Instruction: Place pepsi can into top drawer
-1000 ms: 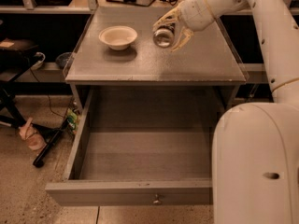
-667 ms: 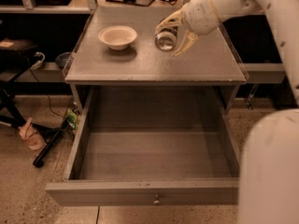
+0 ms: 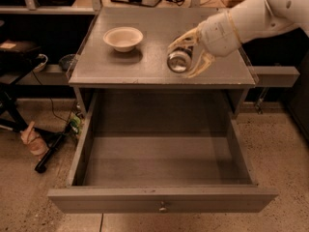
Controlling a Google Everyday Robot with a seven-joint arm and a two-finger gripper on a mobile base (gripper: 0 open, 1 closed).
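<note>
The pepsi can (image 3: 179, 60) lies tipped toward the camera over the right part of the cabinet top, its silver end facing me and its dark body mostly hidden. My gripper (image 3: 189, 53) reaches in from the upper right and is shut on the can, one pale finger (image 3: 184, 38) above it and one (image 3: 203, 65) to its right. The top drawer (image 3: 161, 199) is pulled wide open below, its grey box empty, with a small round metal knob (image 3: 163, 207) on its front panel.
A white bowl (image 3: 123, 37) stands on the left of the cabinet top (image 3: 125, 69). A dark stand and cables lie on the speckled floor to the left. Shelving runs behind the cabinet.
The gripper with the can has shifted slightly toward the front edge of the cabinet top. The large white arm part that covered the lower right has left the view.
</note>
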